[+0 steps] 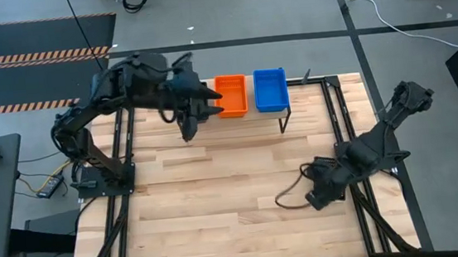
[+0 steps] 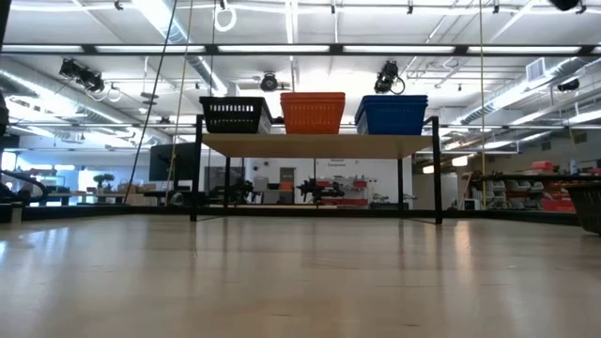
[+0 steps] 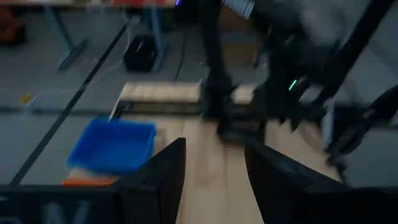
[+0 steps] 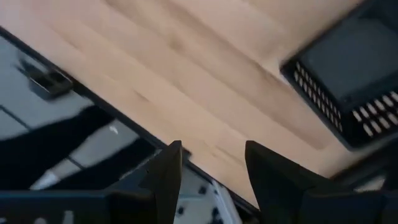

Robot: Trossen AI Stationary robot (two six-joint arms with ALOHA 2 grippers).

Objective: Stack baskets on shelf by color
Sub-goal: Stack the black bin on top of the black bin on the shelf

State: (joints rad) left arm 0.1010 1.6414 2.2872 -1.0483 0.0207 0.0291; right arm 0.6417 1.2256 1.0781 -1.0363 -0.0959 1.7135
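Observation:
On the shelf [image 2: 319, 145], the low view shows a row of a black basket stack [image 2: 235, 115], an orange stack [image 2: 312, 113] and a blue stack [image 2: 392, 115]. From above I see the orange basket [image 1: 231, 95] and the blue basket [image 1: 270, 89]; my left arm hides the black ones. My left gripper [image 1: 213, 105] [image 3: 214, 177] hovers open above the shelf's left part, beside the orange stack, touching nothing. My right gripper [image 1: 312, 200] [image 4: 210, 171] is open, low over the table's right side. A black perforated basket [image 4: 348, 87] lies on the table just beyond it.
The wooden table [image 1: 218, 188] spreads bare in front of the shelf. A black cable [image 1: 288, 191] loops above it from the right arm's wrist. Black frame rails [image 1: 119, 155] run along both sides. A dark mesh object [image 2: 587, 207] stands at the low view's right edge.

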